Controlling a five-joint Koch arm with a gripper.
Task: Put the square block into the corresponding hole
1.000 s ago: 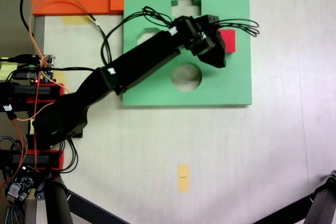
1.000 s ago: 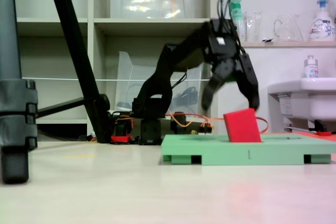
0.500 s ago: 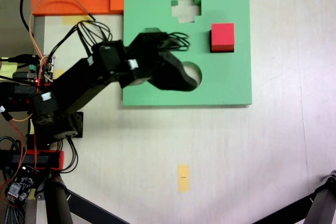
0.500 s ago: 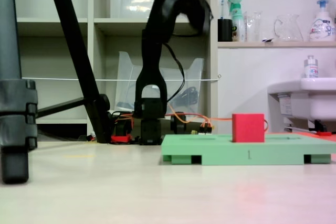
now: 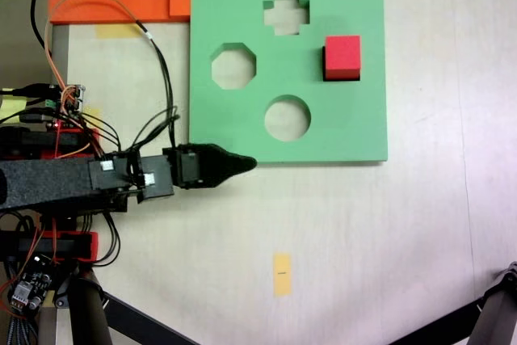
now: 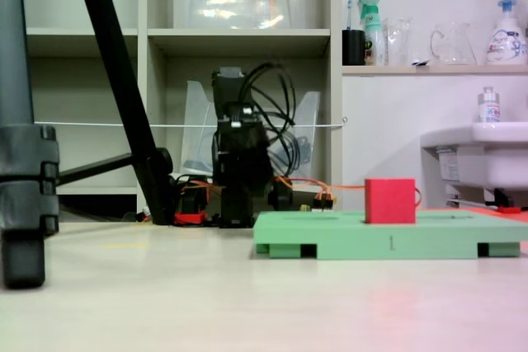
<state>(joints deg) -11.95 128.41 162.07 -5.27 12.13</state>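
The gripper (image 5: 246, 164) is lying low and level over the bare table, its dark tip pointing toward the near edge of the green foam board (image 5: 359, 131) and stopping just short of it; only a single pointed tip is showing from above, so whether the jaws are apart or together cannot be told, and nothing is sitting between them. Beyond the tip and off to its far right in the top-down fixed view, the square block (image 5: 342, 56) is resting well apart from the gripper, seated in the corresponding hole (image 5: 341, 77), whose dark edge is peeking out along the block's near side. In the low fixed view the square block (image 6: 389, 200) is standing upright and level but rising well above the board's top face, so it appears to be sitting in the cutout rather than sunk flush. Nearer the tip, the round cutout (image 5: 287, 116) is lying open, with the octagonal cutout (image 5: 233, 66) and the cross-shaped cutout (image 5: 286, 13) farther on. Behind the tip the black arm (image 5: 56, 187) is folding back over its base amid loose cables. The placement looks done; the risk I would judge from here is a low sweep of the arm or a trailing cable catching the light board's edge and shifting it, tipping the tall block out.
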